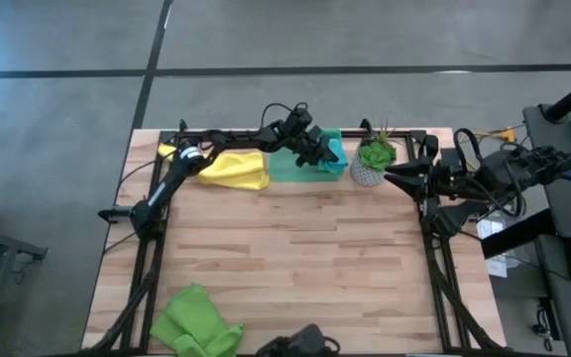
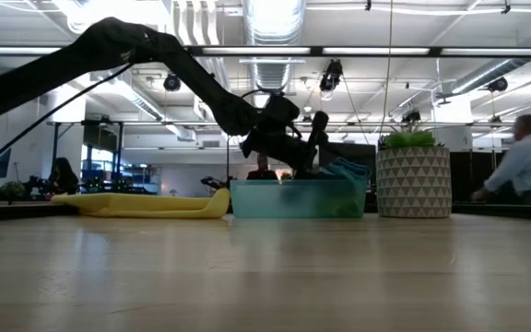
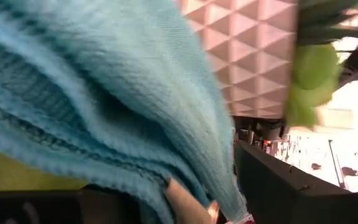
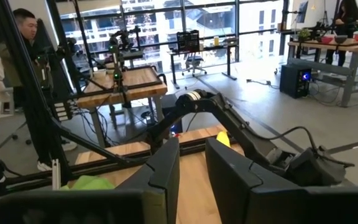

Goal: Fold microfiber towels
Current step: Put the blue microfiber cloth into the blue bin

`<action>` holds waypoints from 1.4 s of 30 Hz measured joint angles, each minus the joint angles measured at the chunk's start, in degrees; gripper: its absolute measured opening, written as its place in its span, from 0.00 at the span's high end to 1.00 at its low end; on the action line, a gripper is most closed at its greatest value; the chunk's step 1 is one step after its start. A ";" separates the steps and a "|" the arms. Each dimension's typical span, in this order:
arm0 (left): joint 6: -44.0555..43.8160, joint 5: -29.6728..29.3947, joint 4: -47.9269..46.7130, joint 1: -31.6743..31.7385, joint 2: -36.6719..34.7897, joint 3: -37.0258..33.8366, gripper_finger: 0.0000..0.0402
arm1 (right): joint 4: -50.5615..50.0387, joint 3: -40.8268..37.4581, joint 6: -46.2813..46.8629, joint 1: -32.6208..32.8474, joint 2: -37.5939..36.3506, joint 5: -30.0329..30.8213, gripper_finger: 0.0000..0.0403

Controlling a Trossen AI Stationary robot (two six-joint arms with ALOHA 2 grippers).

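The left end effector (image 1: 317,149) reaches into the green tray (image 1: 284,167), probably to lay the teal-blue towel (image 1: 333,156) there; whether it grips, I cannot tell. Beside the tray lies the yellow towel (image 1: 234,171). The right end effector (image 1: 397,178), fingers apart, waits beyond the tray.

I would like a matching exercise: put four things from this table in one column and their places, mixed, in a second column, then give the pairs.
Things:
1. yellow towel
2. teal-blue towel
3. lime green towels
4. potted plant

Places:
A. at the left gripper, over the green tray
B. near edge, left corner
C. far edge, left of the tray
D. far edge, right of the tray

Pairs: 1-C, 2-A, 3-B, 4-D
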 joint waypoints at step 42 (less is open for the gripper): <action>-36.05 -13.53 -9.08 -6.13 -3.64 -0.50 0.54 | -0.02 -0.04 -1.91 0.00 0.00 -1.55 0.82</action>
